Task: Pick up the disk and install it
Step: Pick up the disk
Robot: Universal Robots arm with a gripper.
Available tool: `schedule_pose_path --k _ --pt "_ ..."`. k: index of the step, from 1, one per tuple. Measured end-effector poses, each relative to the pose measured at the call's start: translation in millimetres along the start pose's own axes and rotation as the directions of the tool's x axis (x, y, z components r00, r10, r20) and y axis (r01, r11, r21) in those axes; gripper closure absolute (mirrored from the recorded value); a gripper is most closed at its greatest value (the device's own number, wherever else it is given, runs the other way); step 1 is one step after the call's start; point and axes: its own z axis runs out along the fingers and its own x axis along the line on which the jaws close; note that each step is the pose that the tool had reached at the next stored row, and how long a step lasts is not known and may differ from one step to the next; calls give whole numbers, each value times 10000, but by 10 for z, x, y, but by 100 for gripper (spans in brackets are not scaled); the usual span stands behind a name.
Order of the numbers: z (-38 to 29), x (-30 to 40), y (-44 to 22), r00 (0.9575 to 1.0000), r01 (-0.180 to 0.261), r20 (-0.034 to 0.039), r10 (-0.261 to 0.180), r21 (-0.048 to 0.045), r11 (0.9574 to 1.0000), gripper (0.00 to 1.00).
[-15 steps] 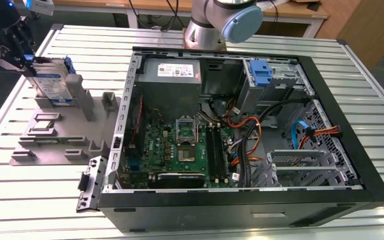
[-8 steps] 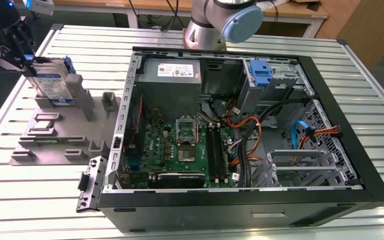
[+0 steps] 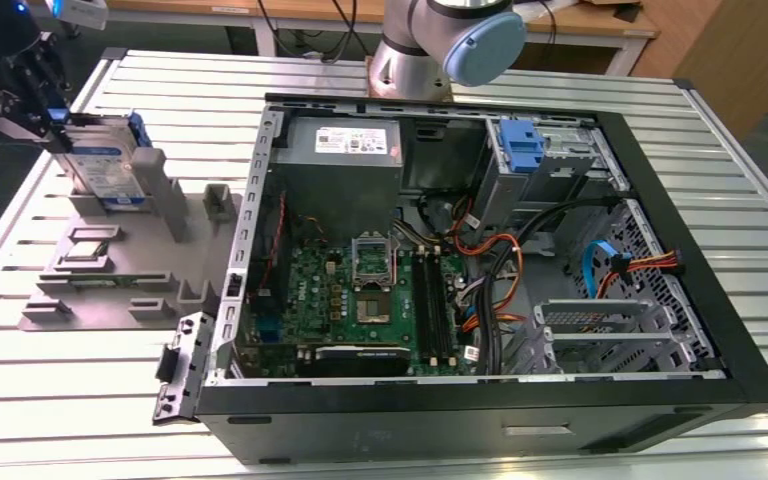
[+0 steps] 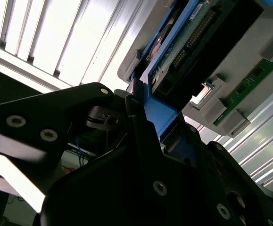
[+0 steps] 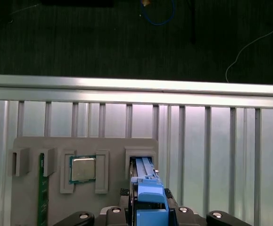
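1. Exterior view: the disk [image 3: 104, 165] stands upright in a grey holder [image 3: 155, 200] on the desk [image 3: 77, 400], its top gripped by the closed end effector [image 3: 57, 120].
2. Second wrist view: black fingers [image 4: 137, 120] clamp its blue rail [image 4: 157, 115].
3. First wrist view: the disk [image 5: 143, 170] sits in the holder's slot, near a chip [image 5: 82, 169].

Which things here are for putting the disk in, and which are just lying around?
For the job: flat silver-grey disk with blue rails; black gripper holding it; open black computer case.
Just lying about: square silver processor chip; green circuit strip, both on the grey plastic holder.
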Motion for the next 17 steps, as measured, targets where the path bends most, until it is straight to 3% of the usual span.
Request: schedule_pose_path --k 17 --pt "-25 -1 0 10000 0 0 0 -2 10000 63"
